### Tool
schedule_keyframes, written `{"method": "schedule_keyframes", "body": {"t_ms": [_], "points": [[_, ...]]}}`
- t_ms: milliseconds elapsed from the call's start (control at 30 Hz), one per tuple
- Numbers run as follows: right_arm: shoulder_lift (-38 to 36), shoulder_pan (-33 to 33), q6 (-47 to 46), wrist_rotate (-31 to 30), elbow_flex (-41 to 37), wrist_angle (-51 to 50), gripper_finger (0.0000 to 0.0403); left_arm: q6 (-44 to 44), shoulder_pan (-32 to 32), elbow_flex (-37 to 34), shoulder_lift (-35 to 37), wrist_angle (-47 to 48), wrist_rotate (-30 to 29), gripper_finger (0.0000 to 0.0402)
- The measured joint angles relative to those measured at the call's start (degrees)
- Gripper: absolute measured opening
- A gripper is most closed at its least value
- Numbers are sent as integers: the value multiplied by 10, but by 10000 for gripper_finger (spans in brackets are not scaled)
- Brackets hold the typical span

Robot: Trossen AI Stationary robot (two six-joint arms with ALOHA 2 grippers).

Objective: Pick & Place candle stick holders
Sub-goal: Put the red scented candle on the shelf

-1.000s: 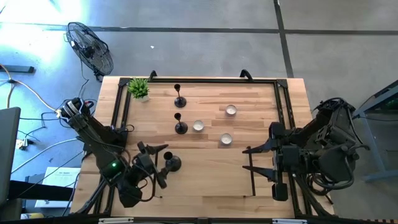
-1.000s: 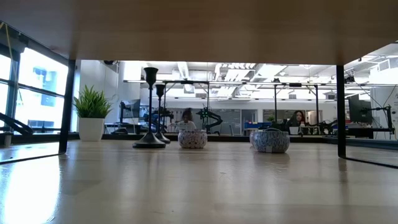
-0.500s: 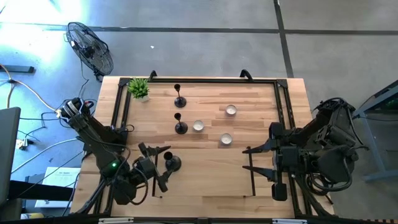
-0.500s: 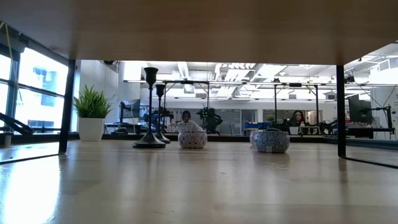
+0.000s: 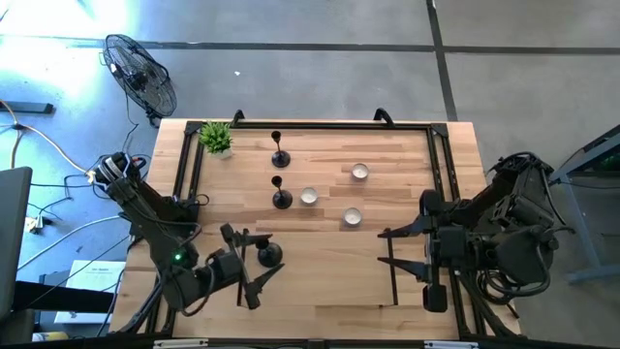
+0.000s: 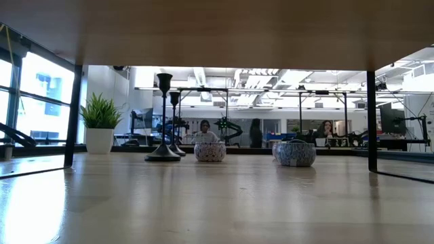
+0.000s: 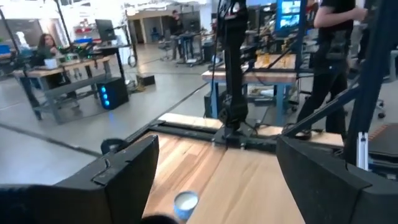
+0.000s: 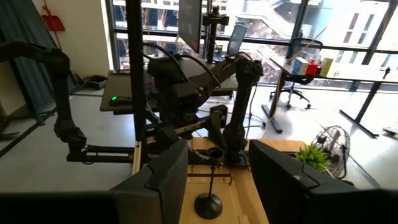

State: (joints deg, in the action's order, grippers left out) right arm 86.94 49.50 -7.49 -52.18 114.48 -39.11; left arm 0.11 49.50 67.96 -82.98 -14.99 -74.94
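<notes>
Black candle holders, three of them, are all standing upright, two on the wood table (image 5: 320, 281) and the near one on the raised wood shelf. I'm seeing the near holder (image 5: 268, 254) w/ its round base on the boards at the left-front, just beside the left gripper (image 5: 242, 267), which is sitting high over the table w/ jaws spread wide and nothing between them, so not touching the holder. The middle holder (image 5: 281, 198) is standing further back, right next to a small tealight cup (image 5: 308, 196); the far holder (image 5: 280, 158) is standing behind that, near the potted plant (image 5: 216, 138) in the back-left corner. Two more tealight cups, one (image 5: 359, 172) towards the back and one (image 5: 352, 217) nearer centre, are sitting right of the holders. Right gripper (image 5: 387, 257) is waiting at the table's right side, well apart from everything; jaws partly open, gripping nothing. In the low view, people are sitting at desks in the room behind.
</notes>
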Motion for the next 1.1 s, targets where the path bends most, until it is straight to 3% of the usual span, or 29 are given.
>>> {"method": "schedule_keyframes", "body": {"t_ms": [267,533,667,800,967,1100], "points": [[0,0,15,-8,0,0,165,186,0,0,0,-169,12,320],[0,0,37,-58,0,0,165,281,0,0,1,-219,28,320],[0,0,91,-70,0,7,165,322,0,10,17,-230,27,320],[0,0,161,-130,0,24,165,344,0,36,51,-225,18,320],[-1,0,302,-208,0,66,165,388,0,84,103,-224,-25,319],[-14,-12,381,-213,0,88,165,430,0,122,138,-225,-68,319]]}}
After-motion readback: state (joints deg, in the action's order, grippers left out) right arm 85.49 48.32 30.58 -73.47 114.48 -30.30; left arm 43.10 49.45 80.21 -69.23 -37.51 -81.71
